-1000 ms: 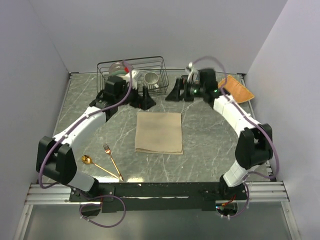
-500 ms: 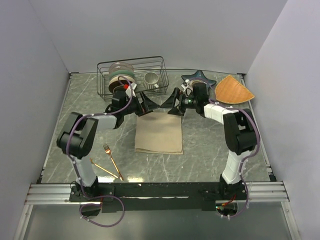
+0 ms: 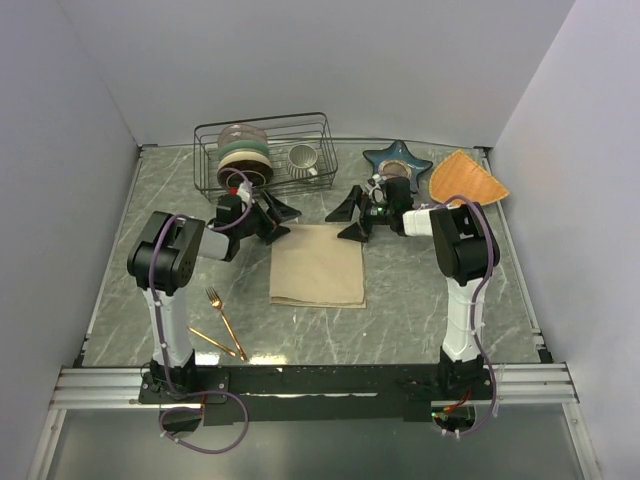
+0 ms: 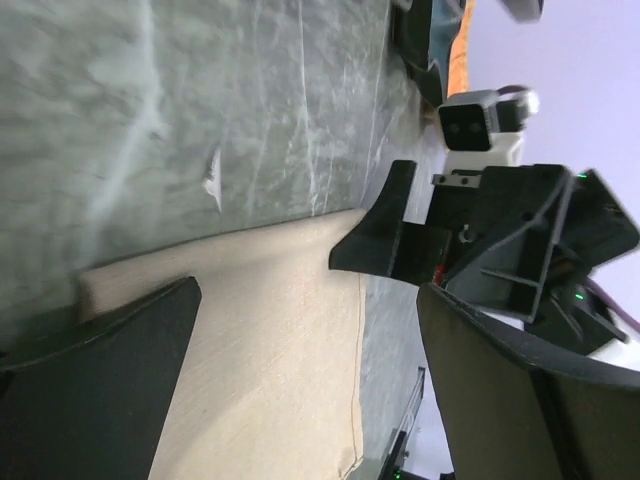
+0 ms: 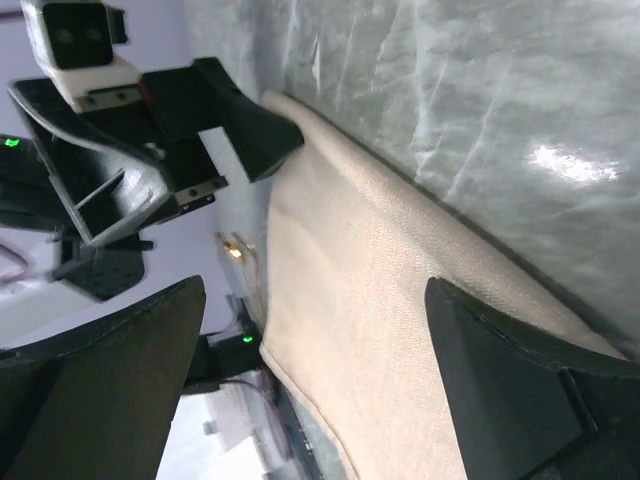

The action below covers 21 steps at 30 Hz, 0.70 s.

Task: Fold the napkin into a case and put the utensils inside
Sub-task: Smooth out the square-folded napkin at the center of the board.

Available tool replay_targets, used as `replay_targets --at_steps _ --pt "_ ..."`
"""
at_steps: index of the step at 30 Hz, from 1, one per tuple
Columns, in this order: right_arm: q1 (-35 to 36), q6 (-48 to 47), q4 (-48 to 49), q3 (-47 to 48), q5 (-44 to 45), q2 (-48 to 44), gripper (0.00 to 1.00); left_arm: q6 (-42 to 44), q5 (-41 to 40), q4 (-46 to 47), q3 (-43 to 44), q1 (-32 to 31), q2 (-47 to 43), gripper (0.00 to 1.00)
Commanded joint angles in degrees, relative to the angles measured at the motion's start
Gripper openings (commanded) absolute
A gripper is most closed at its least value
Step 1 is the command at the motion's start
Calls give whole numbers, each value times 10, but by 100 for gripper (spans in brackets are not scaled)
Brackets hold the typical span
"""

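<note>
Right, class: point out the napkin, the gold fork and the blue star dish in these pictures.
napkin (image 3: 318,265): top view, middle of the cloth.
fork (image 3: 226,322): top view, mid-handle.
star dish (image 3: 405,157): top view, bare inner surface.

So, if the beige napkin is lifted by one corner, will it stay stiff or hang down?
Likely floppy: the napkin is thin cloth lying flat, seemingly folded double, so a lifted corner should droop and layers may part. It looks light. Pushed, it may wrinkle or slide on the smooth table.
</note>
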Motion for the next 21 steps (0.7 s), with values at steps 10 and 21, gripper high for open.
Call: replay_targets --at_steps 10,21 --pt "6 -35 -49 7 -35 -153 100 69 146 -38 -95 25 -226 99" --pt "117 6 -45 -208 -36 -260 100 87 170 -153 -260 -52 -342 99"
